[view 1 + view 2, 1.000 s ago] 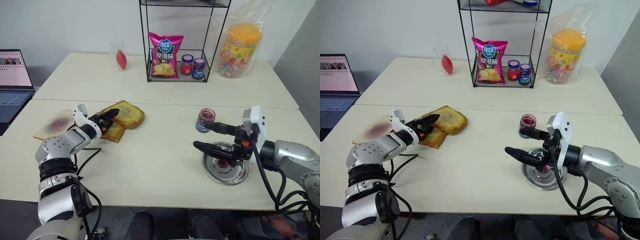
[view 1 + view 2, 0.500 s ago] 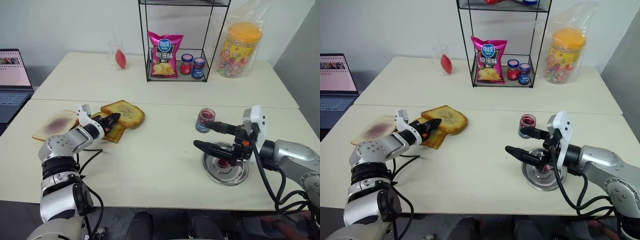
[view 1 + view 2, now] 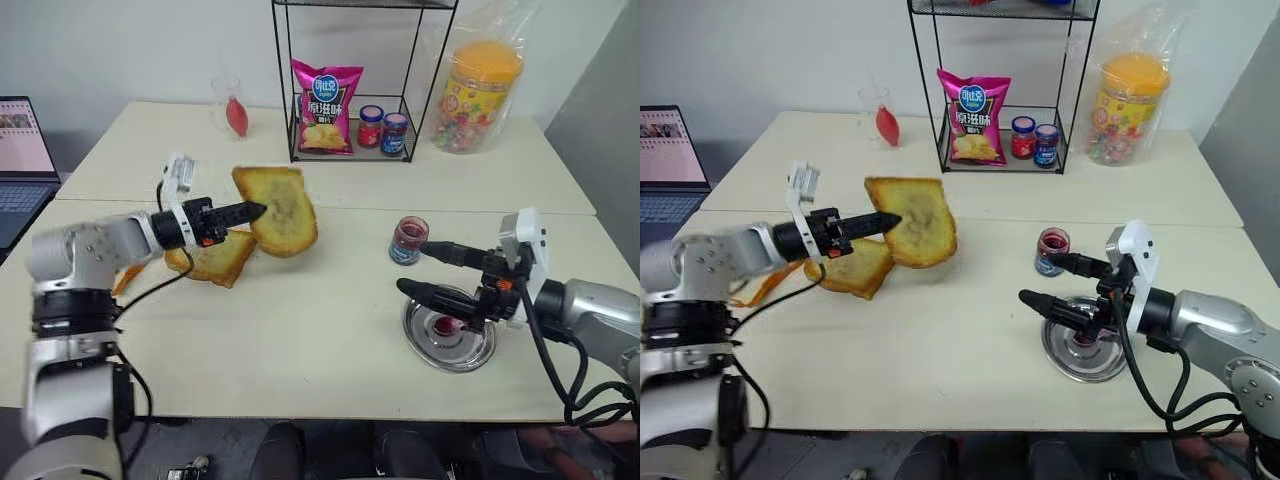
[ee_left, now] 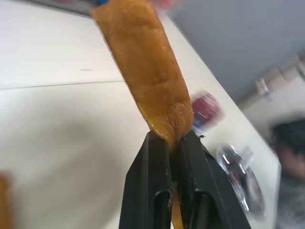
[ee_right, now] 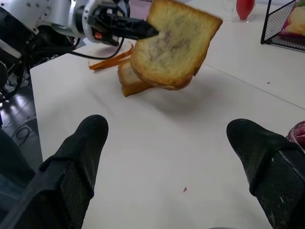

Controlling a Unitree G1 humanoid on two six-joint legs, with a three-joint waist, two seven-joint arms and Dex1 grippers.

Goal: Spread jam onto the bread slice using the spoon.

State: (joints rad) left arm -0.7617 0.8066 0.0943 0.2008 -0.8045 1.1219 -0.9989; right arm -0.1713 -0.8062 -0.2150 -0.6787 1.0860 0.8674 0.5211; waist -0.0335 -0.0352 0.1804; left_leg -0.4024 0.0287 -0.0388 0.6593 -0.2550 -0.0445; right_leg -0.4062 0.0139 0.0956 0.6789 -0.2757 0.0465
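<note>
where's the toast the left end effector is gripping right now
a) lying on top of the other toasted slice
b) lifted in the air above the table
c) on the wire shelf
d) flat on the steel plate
b: the left end effector pinches the bread slice by its edge, raised clear of the table, with the other toasted slice lying below it.

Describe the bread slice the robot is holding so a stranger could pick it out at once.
On the near table, left of the wire rack, the left gripper holds the bread slice in the air by its edge. The other toasted slice lies flat on the table below it.
</note>
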